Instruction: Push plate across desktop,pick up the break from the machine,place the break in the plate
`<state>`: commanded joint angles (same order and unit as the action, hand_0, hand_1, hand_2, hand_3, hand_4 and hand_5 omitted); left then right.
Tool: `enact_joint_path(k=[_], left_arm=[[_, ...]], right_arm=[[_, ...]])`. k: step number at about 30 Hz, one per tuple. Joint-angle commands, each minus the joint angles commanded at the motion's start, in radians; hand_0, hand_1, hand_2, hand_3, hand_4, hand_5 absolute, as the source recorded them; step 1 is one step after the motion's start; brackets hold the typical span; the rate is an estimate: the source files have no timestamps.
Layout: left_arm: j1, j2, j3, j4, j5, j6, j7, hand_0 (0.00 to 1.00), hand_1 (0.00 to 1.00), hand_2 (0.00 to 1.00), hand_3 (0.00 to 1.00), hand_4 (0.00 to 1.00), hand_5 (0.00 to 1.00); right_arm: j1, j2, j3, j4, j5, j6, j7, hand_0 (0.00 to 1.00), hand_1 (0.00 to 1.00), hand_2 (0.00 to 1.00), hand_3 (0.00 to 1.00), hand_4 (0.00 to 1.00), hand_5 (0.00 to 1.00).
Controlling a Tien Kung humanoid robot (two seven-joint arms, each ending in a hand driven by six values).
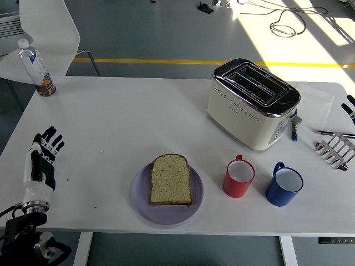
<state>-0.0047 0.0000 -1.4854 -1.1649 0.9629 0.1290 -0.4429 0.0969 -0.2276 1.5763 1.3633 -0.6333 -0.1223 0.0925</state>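
A slice of bread (171, 179) lies flat on a lilac plate (143, 202) near the table's front edge. The cream and chrome toaster (252, 102) stands at the back right with both slots empty. My left hand (42, 157) hovers at the table's left edge, fingers spread and empty, far from the plate. Of my right hand only dark fingertips (350, 106) show at the right edge, well right of the toaster.
A red mug (239, 177) and a blue mug (283, 184) stand right of the plate. A metal toast rack (335, 150) and pens (294, 129) lie at the right. A bottle (36, 67) stands at the back left by a white chair (44, 30).
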Motion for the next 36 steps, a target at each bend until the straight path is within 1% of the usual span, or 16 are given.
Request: enact_joint_path(k=[7,12,24,27,28,36], left_arm=[[-0.005,0.000,0.000,-0.001,-0.001,0.000,0.002,0.808,0.817,0.880,0.772,0.514,0.998],[-0.009,0.000,-0.002,-0.001,-0.001,0.001,0.001,0.810,0.818,0.881,0.772,0.513,0.998],[-0.016,0.000,-0.007,-0.002,-0.001,0.001,0.001,0.812,0.819,0.881,0.774,0.509,0.998],[-0.016,0.000,-0.007,-0.002,-0.001,0.001,0.002,0.812,0.819,0.881,0.774,0.509,0.998],[-0.016,0.000,-0.007,-0.002,-0.001,0.001,0.002,0.812,0.820,0.881,0.775,0.509,0.998],[-0.016,0.000,-0.007,-0.004,0.000,-0.001,0.007,0.813,0.819,0.882,0.776,0.509,0.998]], right_arm=[[-0.004,0.021,-0.004,-0.034,-0.041,0.030,-0.010,0.818,0.783,0.796,0.778,0.519,0.517],[0.004,0.031,-0.007,-0.056,-0.041,0.039,-0.016,0.816,0.784,0.794,0.778,0.516,0.530],[0.017,0.043,-0.004,-0.093,-0.049,0.039,-0.021,0.814,0.782,0.791,0.775,0.510,0.546],[0.018,0.046,-0.004,-0.098,-0.049,0.039,-0.021,0.814,0.782,0.791,0.775,0.510,0.546],[0.019,0.048,-0.004,-0.100,-0.049,0.038,-0.021,0.813,0.781,0.790,0.774,0.508,0.564],[0.019,0.050,-0.003,-0.108,-0.049,0.039,-0.022,0.813,0.782,0.789,0.775,0.508,0.567]])
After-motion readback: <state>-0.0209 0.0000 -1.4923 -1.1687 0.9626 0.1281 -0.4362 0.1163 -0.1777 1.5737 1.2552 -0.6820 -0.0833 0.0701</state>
